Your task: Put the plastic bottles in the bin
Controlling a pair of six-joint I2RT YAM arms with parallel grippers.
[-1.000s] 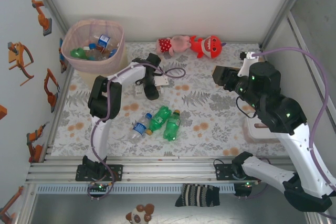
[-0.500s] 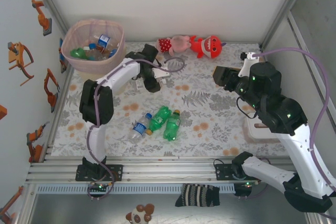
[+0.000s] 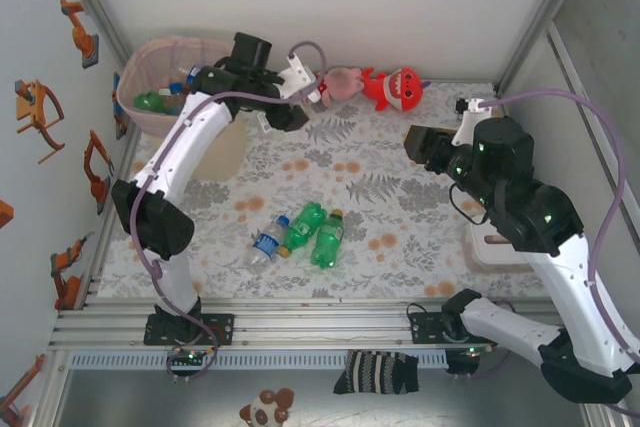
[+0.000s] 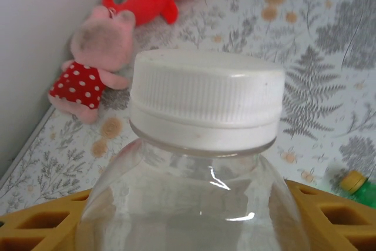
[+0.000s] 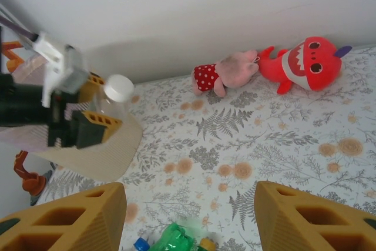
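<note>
The three bottles lying together on the near counter have not moved in the last second: a clear plastic bottle with a blue label and blue cap (image 3: 268, 242) and two green soda bottles (image 3: 303, 226) (image 3: 327, 241). The right gripper (image 5: 191, 216) has also stayed put, hanging over the right half with its jaws apart and nothing between them.

The left arm is what changed. A second ago it was low over the middle of the counter. It has since lifted almost straight up, and the left gripper (image 5: 100, 109) is clamped on a clear plastic bottle with a white ribbed cap (image 4: 205, 98). That bottle is off the surface, just right of the tall pink mesh bin (image 3: 175, 41), which already holds several bottles (image 3: 172, 99). I judge it still has to move left over the rim before it can be dropped.

The counter (image 3: 400, 209) has a pale cloth printed with grey ferns and orange blossoms, and a striped sock (image 3: 375, 372) hangs off the near rail. A pink plush pig in a spotted dress (image 3: 335, 82) and a red plush shark (image 3: 395, 87) lie along the far edge. Plain white walls close in the space, and the left wall (image 3: 30, 7) carries orange robot-arm stickers (image 3: 40, 112).
</note>
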